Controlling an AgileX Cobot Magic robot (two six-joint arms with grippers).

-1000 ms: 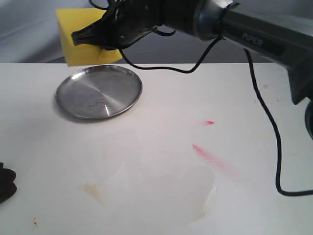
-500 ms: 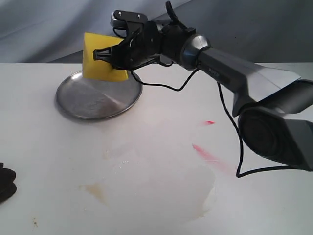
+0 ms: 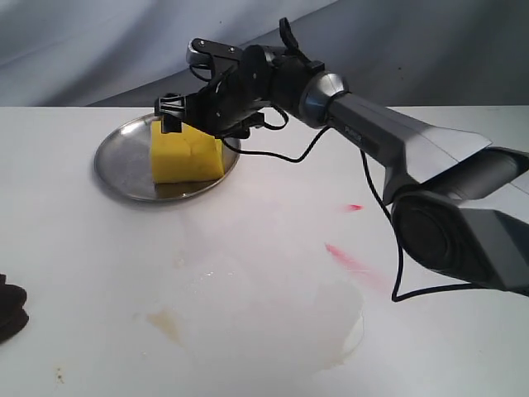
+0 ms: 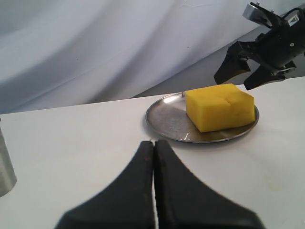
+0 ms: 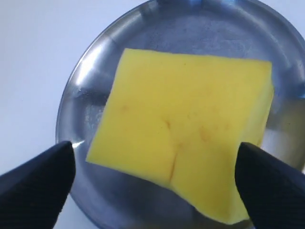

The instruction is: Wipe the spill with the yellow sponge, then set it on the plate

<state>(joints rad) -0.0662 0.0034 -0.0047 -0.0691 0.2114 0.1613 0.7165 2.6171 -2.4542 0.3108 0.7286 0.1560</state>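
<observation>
This looks to me like a robot test lab. I see a plain white table (image 3: 83,248) backed by a draped grey cloth backdrop (image 3: 83,41).

The yellow sponge (image 3: 186,155), a thick bright block with a crease across its top, lies flat on the plate (image 3: 116,165), just beneath the right tool (image 3: 204,121) and between its spread jaws. The plate is round, shiny silver and shallow-rimmed. The spill (image 3: 165,321) is a pale tan watery smear on the table (image 3: 74,240), well apart from that tool.
</observation>
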